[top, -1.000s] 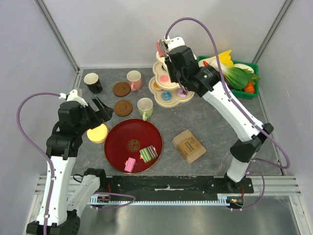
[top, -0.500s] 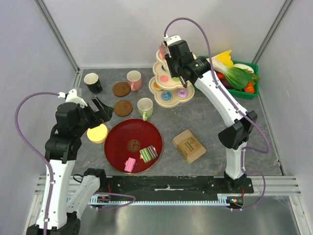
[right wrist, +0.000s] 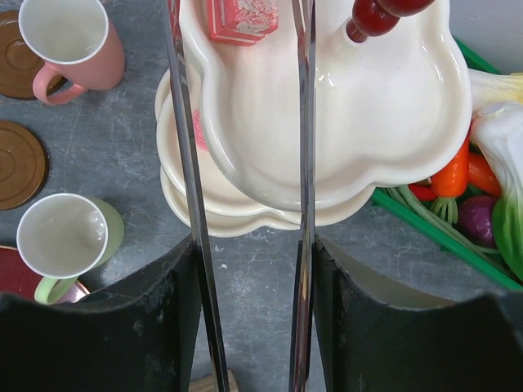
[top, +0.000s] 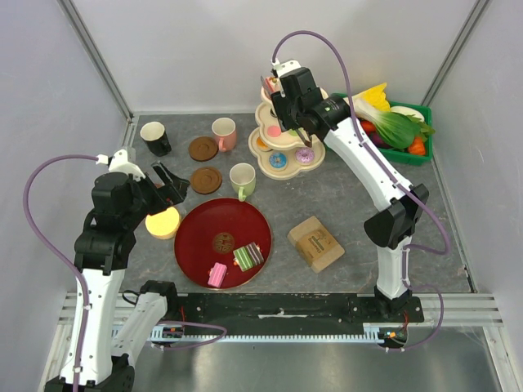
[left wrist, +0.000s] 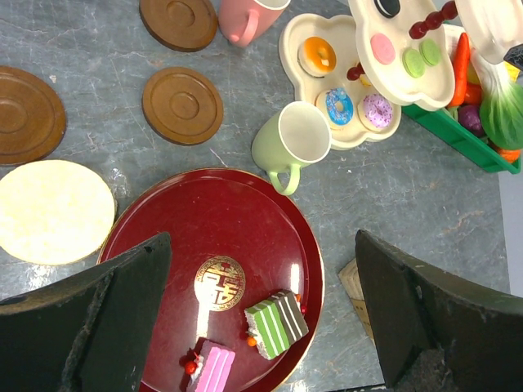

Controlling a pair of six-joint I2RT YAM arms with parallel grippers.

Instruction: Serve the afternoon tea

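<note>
Right hand (right wrist: 239,33) is part-open over the top tier (right wrist: 368,122) of the stand. A pink-red cake slice (right wrist: 241,18) lies on that tier between its fingers, not gripped (gap on either side). Left hand (left wrist: 260,245) is spread wide and empty above the red tray (left wrist: 204,212), which carries a green striped slice (left wrist: 276,324) and a pink slice (left wrist: 211,367); the pale-green mug (left wrist: 292,139) stands on the counter (left wrist: 392,188) just beyond the tray.

You see a robotics lab test cell: white panels (top: 212,49) on aluminium posts (top: 98,55) enclose a grey counter (top: 351,204), two cabled robot arms (top: 372,167) bolted at its edge.
</note>
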